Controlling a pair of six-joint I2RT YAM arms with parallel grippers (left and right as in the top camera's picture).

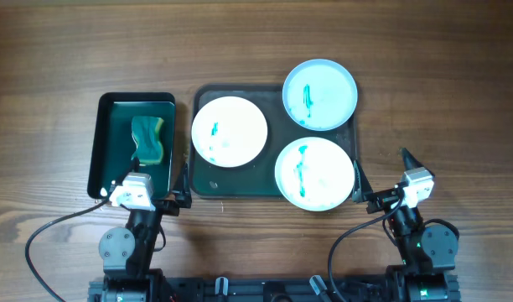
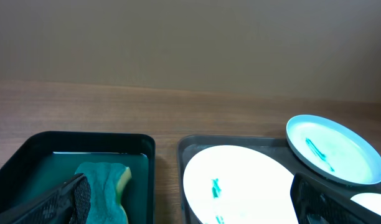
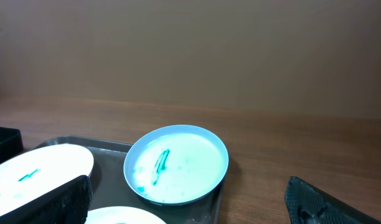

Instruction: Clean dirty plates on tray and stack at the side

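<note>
One large dark grey-green tray [image 1: 208,180], with rounded corners and a raised rim, lies on the wooden table [image 1: 55,50]. Just beside it on the left sits a narrower glossy black tray [image 1: 106,151] holding a green sponge [image 1: 147,140]. Three round white plates rest on the grey-green tray. The left plate [image 1: 230,131] has small teal dabs, and the near-right plate [image 1: 314,173] has a long teal streak. The far-right plate [image 1: 320,94] is tinted pale teal, streaked, and tipped over the far corner rim. The left gripper [image 1: 144,186] and right gripper [image 1: 380,170] hover at the near side, jaws spread wide, holding nothing.
</note>
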